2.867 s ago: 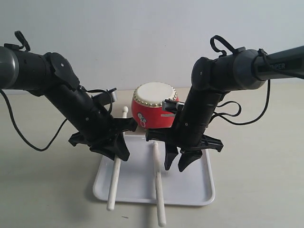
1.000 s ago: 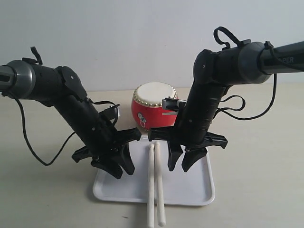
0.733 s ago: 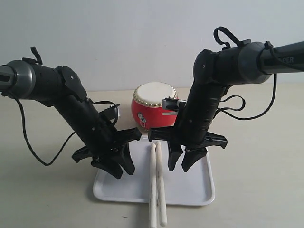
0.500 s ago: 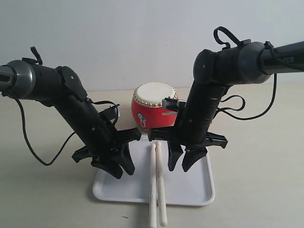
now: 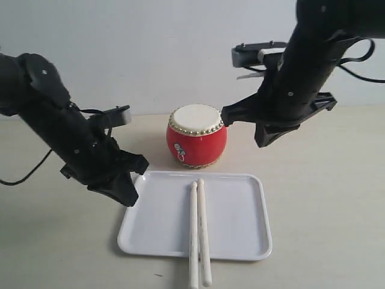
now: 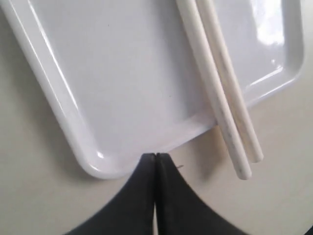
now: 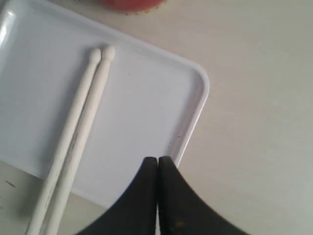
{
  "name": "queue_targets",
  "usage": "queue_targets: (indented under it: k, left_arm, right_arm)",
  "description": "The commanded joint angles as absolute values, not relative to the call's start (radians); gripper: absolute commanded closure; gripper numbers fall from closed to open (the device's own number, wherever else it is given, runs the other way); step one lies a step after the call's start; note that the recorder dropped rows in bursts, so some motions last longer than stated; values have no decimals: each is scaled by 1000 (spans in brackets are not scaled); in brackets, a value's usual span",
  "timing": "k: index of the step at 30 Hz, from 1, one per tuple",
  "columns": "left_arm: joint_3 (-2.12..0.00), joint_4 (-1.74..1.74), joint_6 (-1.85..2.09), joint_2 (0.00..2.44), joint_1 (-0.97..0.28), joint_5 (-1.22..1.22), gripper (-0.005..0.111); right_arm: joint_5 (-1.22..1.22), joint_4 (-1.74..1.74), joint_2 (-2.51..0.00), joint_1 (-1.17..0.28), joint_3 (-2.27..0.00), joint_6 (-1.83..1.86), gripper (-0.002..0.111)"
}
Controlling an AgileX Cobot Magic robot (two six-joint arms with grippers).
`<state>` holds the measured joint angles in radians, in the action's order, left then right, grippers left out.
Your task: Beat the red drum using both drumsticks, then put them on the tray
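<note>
The red drum [image 5: 197, 136] stands upright behind the white tray [image 5: 242, 205]. Both drumsticks [image 5: 198, 229] lie side by side along the tray's middle, their butt ends sticking out past the front rim. In the left wrist view the drumsticks [image 6: 217, 83] cross the tray [image 6: 107, 88]; in the right wrist view the drumsticks [image 7: 80, 127] rest on the tray [image 7: 146, 107] with rounded tips toward the drum [image 7: 129, 4]. My left gripper [image 5: 127, 195] hangs shut and empty by the tray's left rim. My right gripper [image 5: 264, 137] is raised to the right of the drum, shut and empty.
The tray and drum sit on a plain beige tabletop [image 5: 325, 211] before a pale wall. A black cable [image 5: 24, 171] trails from the left arm over the table.
Both arms have pulled away from the tray: the left one back to the left, the right one up and to the right. Both grippers have gone from open to shut. The sticks stay put.
</note>
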<state>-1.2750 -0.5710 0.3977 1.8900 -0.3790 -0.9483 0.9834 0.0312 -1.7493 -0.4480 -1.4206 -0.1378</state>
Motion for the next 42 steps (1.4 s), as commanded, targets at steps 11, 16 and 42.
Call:
queue_targets:
  k: [11,16,42]
  left_arm:
    - [-676,-936,762,1089,-378,-336,107]
    - [-612,-936,782,859,-378,-260,107]
    - [-514,-961,725,279,-378,-548,107]
  right_arm:
    - [554,17,-929,-446,-778,-139,108]
    - [520,0,-716,-446,-638,-132,108]
    - [522,0,-464,-446,-575,-31,108]
